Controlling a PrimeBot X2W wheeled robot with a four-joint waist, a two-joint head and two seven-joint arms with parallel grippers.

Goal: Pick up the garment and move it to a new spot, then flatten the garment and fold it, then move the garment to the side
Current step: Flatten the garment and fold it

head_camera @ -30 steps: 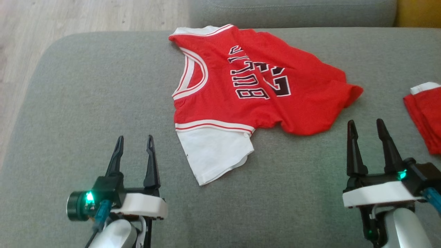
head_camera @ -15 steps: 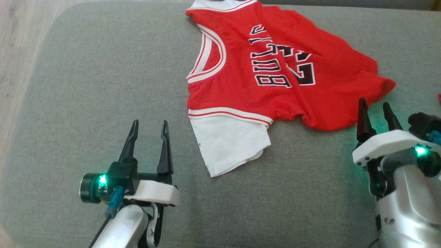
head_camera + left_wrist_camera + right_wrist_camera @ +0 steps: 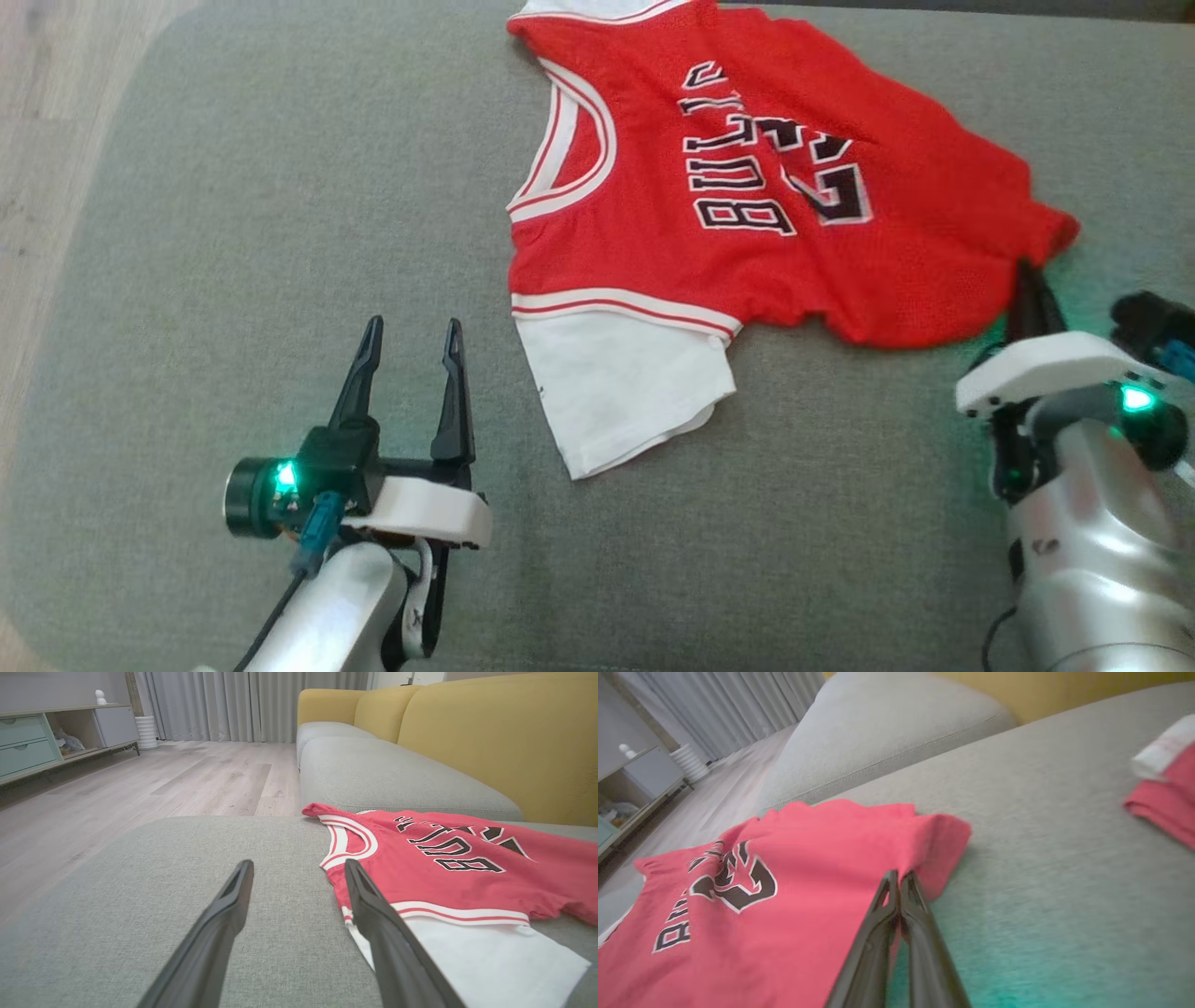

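The garment (image 3: 747, 187) is a red jersey with black lettering and white sleeves, spread on the grey sofa seat (image 3: 233, 233). My right gripper (image 3: 1027, 273) is at the jersey's right hem corner, shut with the fabric bunched at its tips. The right wrist view shows the closed fingertips (image 3: 899, 877) pinching the edge of the garment (image 3: 784, 882). My left gripper (image 3: 411, 327) stands open over bare cushion, left of the white sleeve and apart from it. The left wrist view shows the gripper (image 3: 296, 865) with the garment (image 3: 444, 868) beside its right finger.
A second red and white cloth (image 3: 1167, 788) lies on the seat to the right of my right gripper. The yellow sofa back (image 3: 490, 742) rises behind the seat. Wooden floor (image 3: 56, 112) lies beyond the cushion's left edge.
The head camera has tilted, shifting the whole picture. My right gripper has moved forward to the jersey's hem corner and shut on it. The left gripper stays open in place.
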